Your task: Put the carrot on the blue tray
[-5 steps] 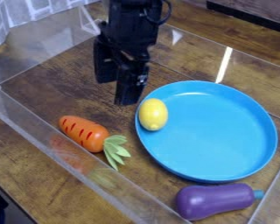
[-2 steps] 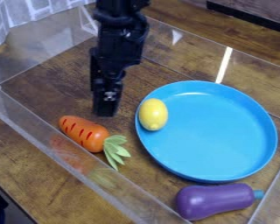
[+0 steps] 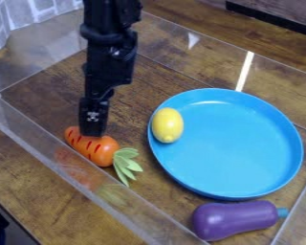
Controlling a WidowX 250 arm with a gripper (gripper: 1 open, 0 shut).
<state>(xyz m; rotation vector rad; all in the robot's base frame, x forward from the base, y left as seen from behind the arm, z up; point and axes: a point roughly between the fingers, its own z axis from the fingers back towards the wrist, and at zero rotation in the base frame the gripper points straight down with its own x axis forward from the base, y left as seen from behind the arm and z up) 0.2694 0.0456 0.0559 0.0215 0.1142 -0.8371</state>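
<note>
My gripper (image 3: 91, 122), jaws spread, has descended leftward onto the carrot (image 3: 92, 145); grasp comes next, blue tray (image 3: 245, 144) after.

Claw (image 3: 91, 122) now lower, leftward, over the carrot (image 3: 92, 144).

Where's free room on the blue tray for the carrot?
The blue tray is bare across its centre and right side. Its left rim is taken by the lemon. Off the tray it is tight by the carrot, the gripper right above it.

Orange carrot (image 3: 92, 144) w/ dark stripes, green top; blue tray (image 3: 245, 153); yellow lemon (image 3: 167, 124); purple eggplant (image 3: 232, 220)
</note>
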